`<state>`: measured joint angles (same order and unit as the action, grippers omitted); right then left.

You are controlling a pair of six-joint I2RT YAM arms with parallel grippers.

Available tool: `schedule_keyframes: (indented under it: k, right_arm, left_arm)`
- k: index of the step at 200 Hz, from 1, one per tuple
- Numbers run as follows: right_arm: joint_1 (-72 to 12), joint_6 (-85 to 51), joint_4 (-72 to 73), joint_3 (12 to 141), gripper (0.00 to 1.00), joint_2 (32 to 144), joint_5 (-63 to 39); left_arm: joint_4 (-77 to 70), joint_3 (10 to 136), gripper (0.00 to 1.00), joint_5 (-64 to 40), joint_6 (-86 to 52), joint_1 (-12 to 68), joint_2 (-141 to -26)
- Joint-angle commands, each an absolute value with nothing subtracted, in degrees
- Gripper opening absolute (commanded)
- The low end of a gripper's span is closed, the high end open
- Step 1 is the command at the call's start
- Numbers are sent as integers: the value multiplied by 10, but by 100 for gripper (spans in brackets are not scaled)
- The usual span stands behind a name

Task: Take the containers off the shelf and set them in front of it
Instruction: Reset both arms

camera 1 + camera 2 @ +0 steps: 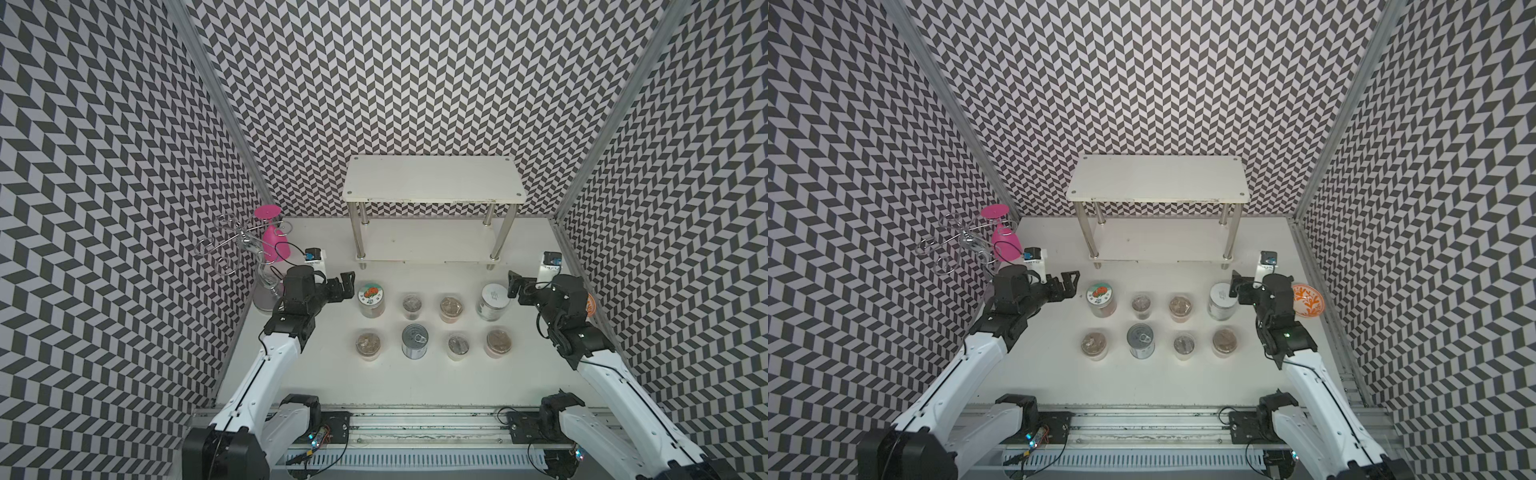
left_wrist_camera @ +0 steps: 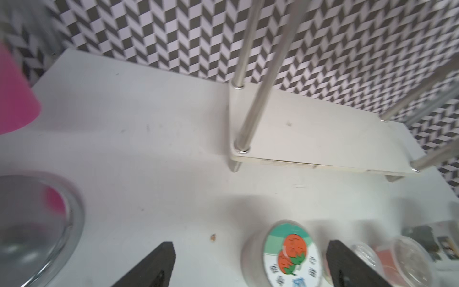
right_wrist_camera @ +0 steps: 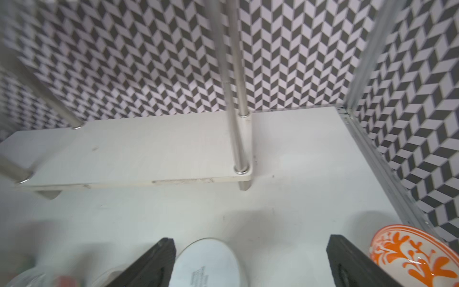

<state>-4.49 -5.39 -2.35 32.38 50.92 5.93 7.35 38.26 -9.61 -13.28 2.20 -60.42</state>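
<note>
A: State of the left gripper (image 1: 347,284)?
B: Fingers (image 2: 154,263) spread wide, clamping nothing. The teal-orange-lidded jar (image 1: 370,296) is just past the fingertips. In the wrist view it lines up with the gap, nearer one finger. Can't tell if it touches.
A: And the right gripper (image 1: 515,284)?
B: Also wide apart and empty. The white-lidded jar (image 1: 493,296) is just beside its tips, next to one finger in the wrist view. The orange-patterned dish (image 1: 1307,300) is outside the other finger.
A: Other containers?
B: All on the table (image 1: 432,374), between the two sets of fingertips or nearer the arm bases. Two clear tubs (image 1: 451,307) stand between the jars. The silver can (image 1: 414,336) and three more tubs sit in the nearer row.
A: Where's the shelf (image 1: 432,178)?
B: Beyond both sets of fingertips, by the back wall, with the containers in front of it. The pink goblet (image 1: 274,247) hangs upside down on the wire stand (image 1: 232,245), behind the left fingers.
</note>
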Motion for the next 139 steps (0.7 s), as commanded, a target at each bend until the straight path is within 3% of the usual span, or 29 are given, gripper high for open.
schedule_keyframes:
  k: [1,85,116,139]
  right_arm:
    - [6,-62,134,276,100,555,14]
    - [63,-16,387,260,100,769,-6]
    - [68,-8,499,215,100,802,-56]
    - [68,4,500,218,100,814,-86]
  left_arm:
    - [0,376,100,-66,-98,-11,-661]
    - [-379,278,100,-7,-60,-31,-835]
    - [-416,279,100,66,-45,-24,-861]
    - [-429,281,100,75,-40,-24,-868]
